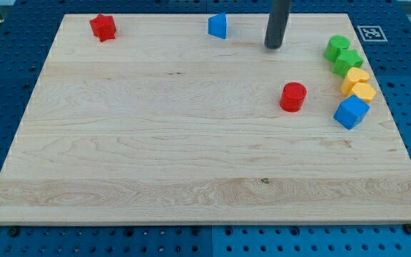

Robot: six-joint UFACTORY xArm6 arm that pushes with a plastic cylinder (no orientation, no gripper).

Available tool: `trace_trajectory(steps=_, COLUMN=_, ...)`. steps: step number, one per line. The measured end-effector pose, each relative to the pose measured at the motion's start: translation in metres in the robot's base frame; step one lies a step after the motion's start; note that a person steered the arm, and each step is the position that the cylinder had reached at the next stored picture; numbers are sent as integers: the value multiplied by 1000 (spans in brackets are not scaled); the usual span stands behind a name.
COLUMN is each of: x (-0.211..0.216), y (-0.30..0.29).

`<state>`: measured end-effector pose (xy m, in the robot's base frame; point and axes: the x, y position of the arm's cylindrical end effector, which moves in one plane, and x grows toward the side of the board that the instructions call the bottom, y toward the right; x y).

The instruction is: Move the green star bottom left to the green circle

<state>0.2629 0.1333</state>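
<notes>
Wooden board (155,178) is wide open near the view's bottom. Right edge's crowded: blue cube (351,112), two yellow blocks (358,83), green star (348,61) touching the green circle (337,47). Red cylinder (292,96) sits nearby. My tip (273,46), a plain rod without jaws, stands left of the greens.

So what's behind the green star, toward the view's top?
The green circle sits right behind the green star, touching it; the star covers the circle's lower edge. Nothing lies on top of either. My tip stands apart, to the view's left.
</notes>
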Motion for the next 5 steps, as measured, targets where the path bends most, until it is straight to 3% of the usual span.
trace_trajectory(steps=1, x=-55, y=42)
trace_trajectory(steps=2, x=-70, y=129)
trace_trajectory(steps=3, x=-35, y=170)
trace_trajectory(steps=5, x=53, y=183)
